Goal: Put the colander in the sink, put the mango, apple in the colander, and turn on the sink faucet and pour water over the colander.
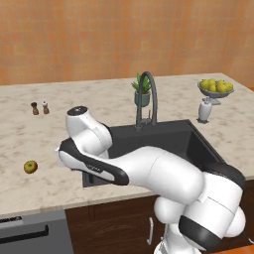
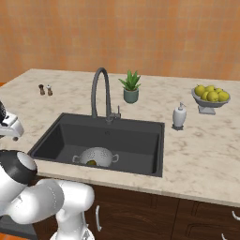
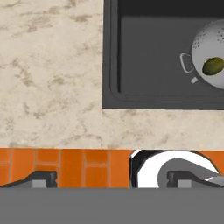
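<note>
Counter (image 1: 30, 139): apple (image 1: 31, 166) | sink (image 2: 136, 136): colander (image 2: 96, 157) holds mango (image 3: 213, 66) | gripper (image 3: 111, 179) spread wide

Beige marble counter (image 1: 59, 139) (dark cabinets (image 2: 140, 211) below), orange wall (image 1: 99, 34).

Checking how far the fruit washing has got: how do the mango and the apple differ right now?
The mango lies inside the colander in the sink; the apple sits on the counter left of the sink. The mango is dark olive-green and oval; the apple is round, yellow-green with a red blush. Neither is held by the claw, and both lie at rest.
</note>
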You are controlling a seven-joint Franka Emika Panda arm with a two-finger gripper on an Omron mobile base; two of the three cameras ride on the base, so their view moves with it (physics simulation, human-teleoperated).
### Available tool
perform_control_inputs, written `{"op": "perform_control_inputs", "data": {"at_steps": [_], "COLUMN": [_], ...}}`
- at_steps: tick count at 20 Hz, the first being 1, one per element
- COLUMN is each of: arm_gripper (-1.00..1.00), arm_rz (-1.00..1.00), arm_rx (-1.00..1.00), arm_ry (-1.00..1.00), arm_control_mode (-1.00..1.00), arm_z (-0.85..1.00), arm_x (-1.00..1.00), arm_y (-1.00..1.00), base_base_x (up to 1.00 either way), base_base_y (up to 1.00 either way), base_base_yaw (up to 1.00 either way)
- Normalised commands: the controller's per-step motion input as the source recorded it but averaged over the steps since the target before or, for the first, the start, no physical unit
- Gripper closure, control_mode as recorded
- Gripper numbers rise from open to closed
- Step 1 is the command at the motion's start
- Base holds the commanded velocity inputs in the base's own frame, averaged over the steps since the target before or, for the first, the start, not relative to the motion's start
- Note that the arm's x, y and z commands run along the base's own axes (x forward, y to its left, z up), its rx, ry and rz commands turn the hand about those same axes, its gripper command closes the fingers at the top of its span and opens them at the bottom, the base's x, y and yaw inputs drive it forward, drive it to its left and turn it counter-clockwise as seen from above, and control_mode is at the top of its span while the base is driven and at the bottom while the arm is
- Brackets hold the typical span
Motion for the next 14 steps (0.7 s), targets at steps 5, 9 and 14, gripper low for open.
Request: {"op": "perform_control_inputs", "data": {"at_steps": [5,9,14], "arm_gripper": [-1.00,-1.00,-1.00], "arm_rz": [0.03,0.06,0.11], "arm_rx": [0.00,0.00,0.00], "arm_ry": [-0.06,-0.01,0.00], "arm_control_mode": [-1.00,-1.00,-1.00], "arm_z": [-0.15,-0.08,0.00], "arm_x": [0.26,0.19,0.09], "arm_y": [0.05,0.19,0.52], "base_base_x": [0.00,0.00,0.00], "base_base_y": [0.00,0.00,0.00], "base_base_yaw": [0.00,0.00,0.00]}}
